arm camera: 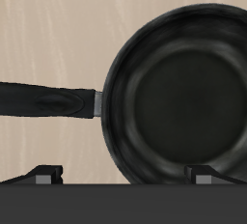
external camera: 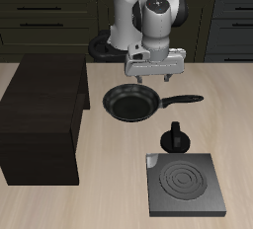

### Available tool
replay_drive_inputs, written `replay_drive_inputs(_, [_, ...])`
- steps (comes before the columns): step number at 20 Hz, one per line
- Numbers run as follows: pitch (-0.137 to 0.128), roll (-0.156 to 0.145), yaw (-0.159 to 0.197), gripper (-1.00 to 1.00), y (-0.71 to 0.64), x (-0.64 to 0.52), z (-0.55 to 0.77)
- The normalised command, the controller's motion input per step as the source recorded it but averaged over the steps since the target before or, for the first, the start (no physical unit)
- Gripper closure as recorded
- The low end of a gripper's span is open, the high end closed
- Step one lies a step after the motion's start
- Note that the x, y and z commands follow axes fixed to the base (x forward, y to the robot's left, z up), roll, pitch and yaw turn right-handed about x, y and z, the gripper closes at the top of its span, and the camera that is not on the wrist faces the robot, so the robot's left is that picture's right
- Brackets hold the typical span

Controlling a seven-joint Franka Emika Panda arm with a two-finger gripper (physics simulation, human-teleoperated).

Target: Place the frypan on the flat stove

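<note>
Your counter (external camera: 109, 208) is pale wood grain, and the biggest thing on it is the dark wooden box (external camera: 42, 119), standing at one side and reaching from near the back edge well toward the front. Next in size is the flat stove (external camera: 185, 186), a dark-grey square slab with pale concentric rings, lying near the counter's front edge and well apart from the box. The frypan (external camera: 131, 103) sits flat on the counter between the box and the stove, farther back than the stove and not touching it; its long straight handle (external camera: 183, 101) points away from the box. In the wrist view you look straight down into the frypan (arm camera: 183, 98), its round black bowl filling much of the frame with the handle (arm camera: 48, 101) running off sideways over bare wood. Your end effector (external camera: 154, 75) hangs above the back rim of the frypan, close over it; its fingers (external camera: 136, 73) stand apart, spread fairly wide, and nothing sits between them. Only the two finger tips (arm camera: 205, 177) show in the wrist view, well separated and clear of the pan, so you are holding nothing. Smallest of all, a black knob-like object (external camera: 176, 137) stands on the counter just behind the stove, near the handle's end but apart from it.
</note>
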Motion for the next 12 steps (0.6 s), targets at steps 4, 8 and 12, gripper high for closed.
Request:
replay_drive_inputs(4, [0.045, -0.011, -0.005, -1.0, -0.04, 0.04, -0.27])
replay_drive_inputs(8, [0.043, -0.01, -0.002, -1.0, -0.02, -0.01, -0.35])
replay_drive_inputs(12, [0.025, 0.011, -0.007, -1.0, 0.04, -0.06, -0.14])
